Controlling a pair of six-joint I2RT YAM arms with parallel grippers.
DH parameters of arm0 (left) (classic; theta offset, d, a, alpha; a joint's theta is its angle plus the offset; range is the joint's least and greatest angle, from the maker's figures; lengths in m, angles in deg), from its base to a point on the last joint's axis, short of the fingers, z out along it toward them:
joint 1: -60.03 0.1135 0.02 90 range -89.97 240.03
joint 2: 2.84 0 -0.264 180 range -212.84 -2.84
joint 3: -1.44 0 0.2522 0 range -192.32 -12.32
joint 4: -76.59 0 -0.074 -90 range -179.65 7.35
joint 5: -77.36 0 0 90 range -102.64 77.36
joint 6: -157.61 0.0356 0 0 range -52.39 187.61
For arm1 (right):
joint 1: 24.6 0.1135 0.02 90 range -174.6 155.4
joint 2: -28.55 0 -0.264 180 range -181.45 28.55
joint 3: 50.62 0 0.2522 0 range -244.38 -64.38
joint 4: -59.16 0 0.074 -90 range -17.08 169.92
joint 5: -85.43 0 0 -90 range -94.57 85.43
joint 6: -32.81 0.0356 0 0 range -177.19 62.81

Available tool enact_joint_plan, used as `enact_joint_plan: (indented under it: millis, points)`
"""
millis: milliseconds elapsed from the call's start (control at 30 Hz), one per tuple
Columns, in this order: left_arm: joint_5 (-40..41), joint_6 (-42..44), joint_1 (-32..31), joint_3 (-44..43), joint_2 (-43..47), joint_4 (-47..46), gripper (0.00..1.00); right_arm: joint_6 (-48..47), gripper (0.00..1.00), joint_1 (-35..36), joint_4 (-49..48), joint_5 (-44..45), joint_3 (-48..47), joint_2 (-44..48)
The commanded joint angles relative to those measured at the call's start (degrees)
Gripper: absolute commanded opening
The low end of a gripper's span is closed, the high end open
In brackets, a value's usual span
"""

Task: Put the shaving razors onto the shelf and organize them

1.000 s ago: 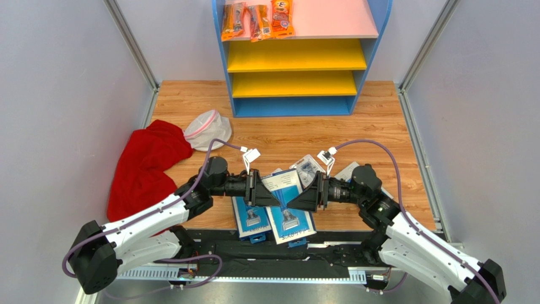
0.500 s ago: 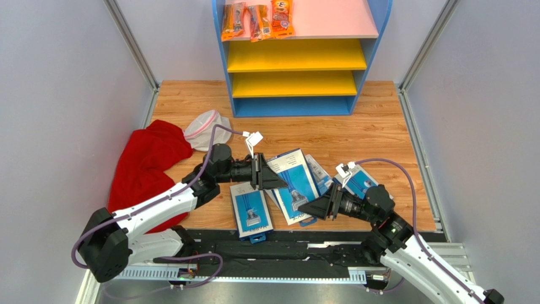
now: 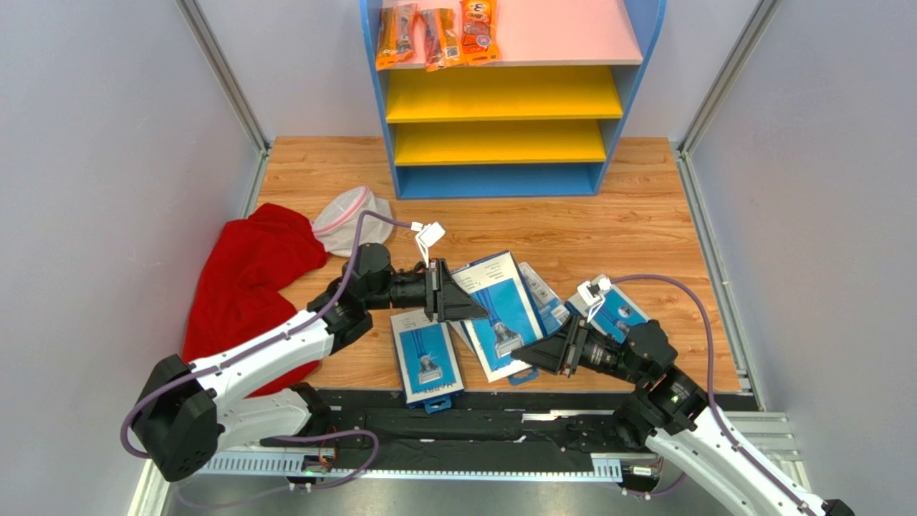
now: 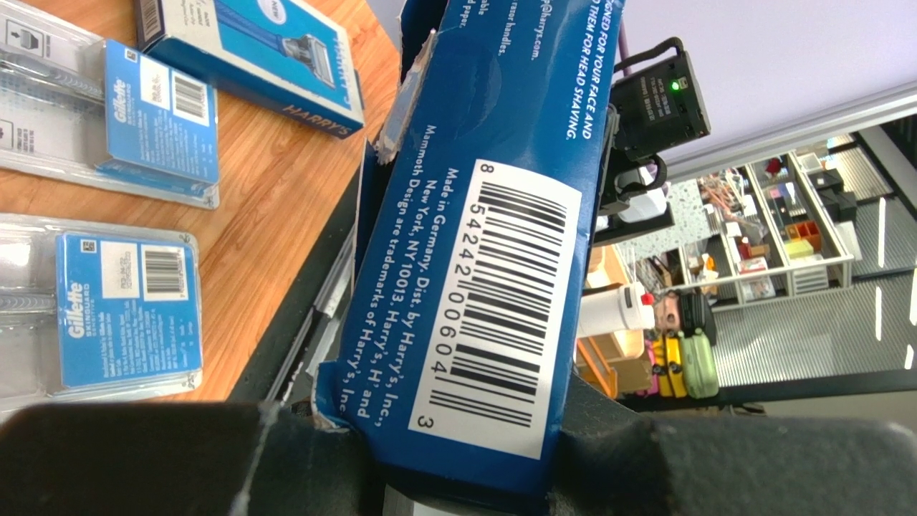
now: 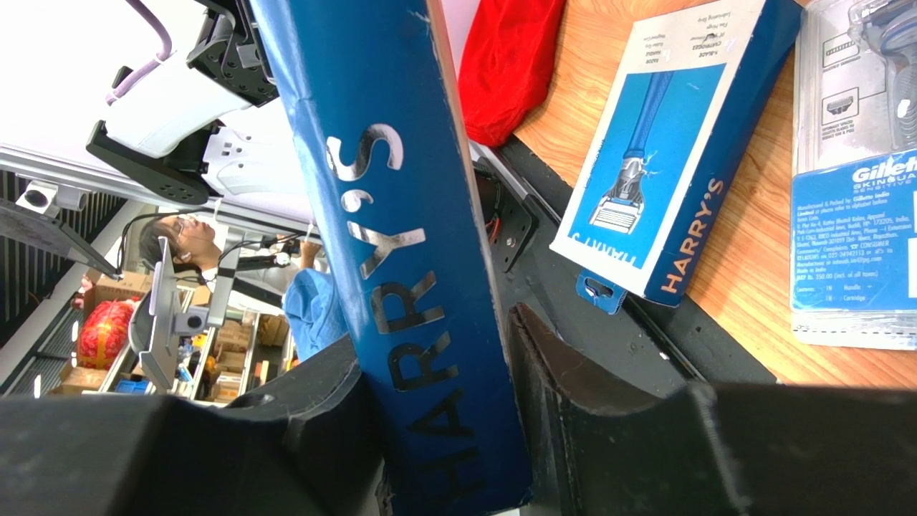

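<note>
What looks like a handover above the near half of the worktop: held razor pack, one of the large blue ones, up off the wood and tilted. Pinched at one end by the left gripper. Flanked at the other end by the right gripper, both fingers against its printed spine, so clamped on it, by the look of the right wrist view.

No shaving razors on the shelf as yet. Stands at the middle of the far edge, yellow boards bare, only orange snack packets on the pink top. All five packs down toward the near edge. Besides the held one:
- a second large pack, flat, with its hanging tab poking over the near edge
- a third large pack, partly hidden under the right arm in the overhead view
- two paler packs, near each other around the near middle

Judged on that, barely begun — five placements and the tidying left to do.

Open wood between the packs and the shelf, with nothing in the way of a straight carry toward the far edge. Tighter at the sides: red cloth and a mesh bag heaped along the left edge beside the left arm, grey walls close on both flanks. Probably calls for a low, level entry between the blue side panels to slide a pack onto either yellow board.
</note>
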Motion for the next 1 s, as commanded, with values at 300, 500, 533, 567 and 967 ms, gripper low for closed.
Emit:
enact_joint_plan:
  millis: [300,500,533,567,967]
  points:
    - [-1.7,3.1,3.8,-1.3,4.8,1.8,0.0,-1.2,0.72,0.0,8.7,3.8,-0.7,4.3]
    - [-2.9,2.9,4.2,-1.3,4.7,1.5,0.0,-0.9,0.71,0.0,9.0,4.9,-0.5,5.9]
    - [-3.2,2.9,4.2,-1.3,4.4,1.4,0.0,-0.9,0.71,-0.1,9.0,5.3,-0.5,6.2]
    - [-3.3,2.9,4.2,-1.2,4.2,1.4,0.0,-0.8,0.71,-0.1,8.6,5.3,-0.5,6.3]
    - [-6.8,0.1,4.2,0.8,2.1,-3.6,0.0,-0.7,0.7,-0.1,6.3,6.1,-0.4,7.8]
